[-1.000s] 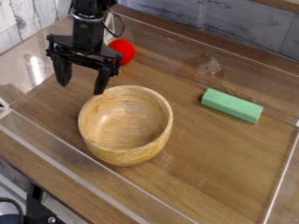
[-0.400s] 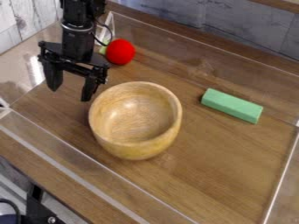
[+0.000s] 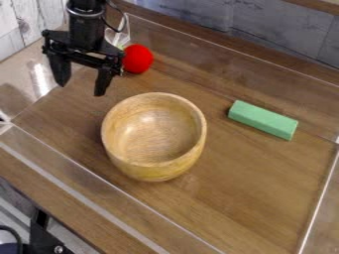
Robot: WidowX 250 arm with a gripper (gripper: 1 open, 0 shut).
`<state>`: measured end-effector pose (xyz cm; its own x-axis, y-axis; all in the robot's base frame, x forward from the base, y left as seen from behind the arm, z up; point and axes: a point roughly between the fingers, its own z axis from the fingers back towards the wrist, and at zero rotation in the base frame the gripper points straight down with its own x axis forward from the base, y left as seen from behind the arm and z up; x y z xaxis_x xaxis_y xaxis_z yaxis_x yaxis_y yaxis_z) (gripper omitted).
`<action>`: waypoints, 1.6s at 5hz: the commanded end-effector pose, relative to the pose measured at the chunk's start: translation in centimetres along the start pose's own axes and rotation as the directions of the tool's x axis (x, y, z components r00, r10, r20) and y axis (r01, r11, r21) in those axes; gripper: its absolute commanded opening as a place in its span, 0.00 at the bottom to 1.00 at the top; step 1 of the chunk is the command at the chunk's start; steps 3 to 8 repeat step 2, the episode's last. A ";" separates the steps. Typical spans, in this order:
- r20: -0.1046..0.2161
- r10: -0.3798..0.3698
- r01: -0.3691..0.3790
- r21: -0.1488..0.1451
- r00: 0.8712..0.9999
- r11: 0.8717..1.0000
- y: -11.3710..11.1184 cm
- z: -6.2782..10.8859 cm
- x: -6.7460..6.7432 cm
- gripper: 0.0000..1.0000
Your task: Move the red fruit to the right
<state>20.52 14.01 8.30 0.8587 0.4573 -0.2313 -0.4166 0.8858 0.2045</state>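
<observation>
- One black piece of hardware (image 3: pixel 27 238), cut off by the view's edge, sits at the near left corner, between seven and eight o'clock from the bowl.
- One round, light-brown wooden bowl (image 3: pixel 154 137) stands upright near the middle of the brown wooden table (image 3: pixel 252 189), its opening facing up. I see nothing inside it.
- One green rectangular block (image 3: pixel 263 119) lies on the table at about three o'clock from the bowl, well apart from it.
- One black gripper (image 3: pixel 81 86) hangs between ten and eleven o'clock from the bowl. Its two fingers are spread apart, with nothing clamped between them.
- One small, round, bright red toy fruit (image 3: pixel 138 60) sits beyond the bowl, at about twelve o'clock from it and two o'clock from the gripper. It is outside the bowl and outside the fingers.
- One grey wall (image 3: pixel 252 25) runs along the far side, from twelve to two o'clock.
</observation>
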 end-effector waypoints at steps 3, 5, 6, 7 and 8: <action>0.020 0.063 -0.063 0.017 0.998 0.998 1.4 0.7 -1.1 1.00; 0.020 0.063 -0.063 0.017 0.998 0.998 1.4 0.7 -1.1 1.00; 0.020 0.063 -0.063 0.017 0.998 0.998 1.4 0.7 -1.1 1.00; 0.020 0.063 -0.063 0.017 0.998 0.998 1.4 0.7 -1.1 1.00; 0.020 0.063 -0.063 0.017 0.998 0.998 1.4 0.7 -1.1 1.00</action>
